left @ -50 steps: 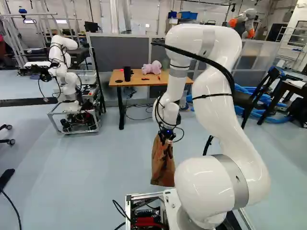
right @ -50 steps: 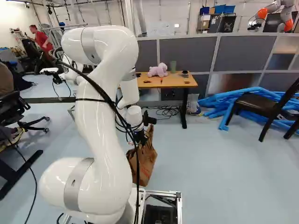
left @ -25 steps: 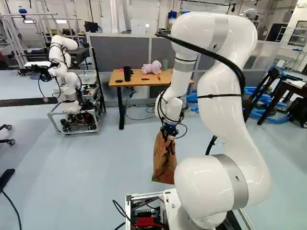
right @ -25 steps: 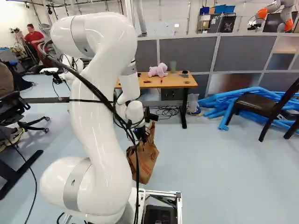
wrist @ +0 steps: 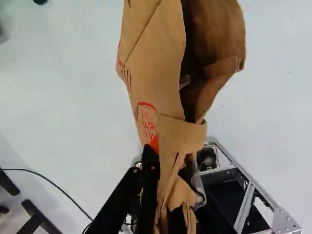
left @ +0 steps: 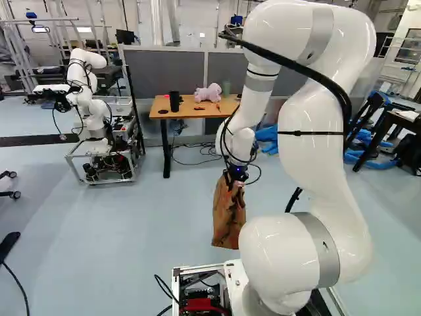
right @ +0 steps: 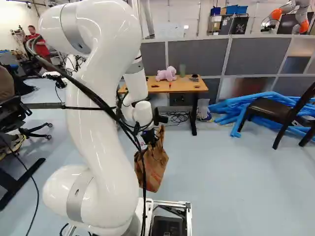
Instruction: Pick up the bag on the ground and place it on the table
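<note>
We hold a brown paper bag [left: 228,216] aloft by its top, just below the middle of the left base view, our white arm [left: 308,158] arching down from the right of the frame. Our hand [left: 235,180] is closed on the gathered paper, and the bag hangs beneath it, nearer to us than the bench [left: 222,114] and well apart from it.

In the right base view we find the bag left of center, partly hidden behind black cables [right: 143,169]. In the wrist view, the crumpled paper is pinched between the two dark fingers of our hand [wrist: 170,165]; the bag's open mouth spreads ahead of them, with red marks on one side. Something pale shows inside, too little of it for us to name. The metal frame of our base [wrist: 246,204] lies past the paper.

At the upper middle of both base views, the wooden-topped bench carries a pink plush toy [left: 208,93], a black cup [left: 174,101] and a green cup [right: 182,69]. A gray partition [right: 197,56] stands behind it. At the upper left of the left base view we see another robot [left: 82,92]; blue tubes [right: 227,109] and a dark chair [right: 269,111] occupy the right of the right base view.
</note>
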Tool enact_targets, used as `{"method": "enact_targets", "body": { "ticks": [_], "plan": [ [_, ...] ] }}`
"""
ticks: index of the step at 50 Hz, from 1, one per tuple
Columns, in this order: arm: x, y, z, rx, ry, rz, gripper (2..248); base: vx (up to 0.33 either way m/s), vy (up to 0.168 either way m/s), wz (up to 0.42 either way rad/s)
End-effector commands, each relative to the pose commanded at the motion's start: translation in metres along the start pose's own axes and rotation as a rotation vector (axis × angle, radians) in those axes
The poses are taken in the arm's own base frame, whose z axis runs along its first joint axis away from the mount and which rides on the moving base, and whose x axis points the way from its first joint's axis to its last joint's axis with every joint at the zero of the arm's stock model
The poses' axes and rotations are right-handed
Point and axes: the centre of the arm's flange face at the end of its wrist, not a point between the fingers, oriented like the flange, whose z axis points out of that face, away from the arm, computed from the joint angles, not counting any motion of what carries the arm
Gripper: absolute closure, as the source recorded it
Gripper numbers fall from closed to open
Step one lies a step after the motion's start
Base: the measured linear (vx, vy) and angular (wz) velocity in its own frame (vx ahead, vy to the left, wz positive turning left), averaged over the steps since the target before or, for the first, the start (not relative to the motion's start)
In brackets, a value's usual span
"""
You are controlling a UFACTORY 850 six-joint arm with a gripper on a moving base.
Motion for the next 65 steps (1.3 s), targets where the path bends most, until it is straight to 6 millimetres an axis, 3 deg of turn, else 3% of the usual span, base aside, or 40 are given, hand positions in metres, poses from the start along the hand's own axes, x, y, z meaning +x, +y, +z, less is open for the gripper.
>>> {"method": "enact_targets", "body": {
  "ticks": [65],
  "plan": [
    [0.007, 0.020, -0.093, -0.043, 0.052, -0.077, 229, 0.000, 0.000, 0.000]
  ]
}}
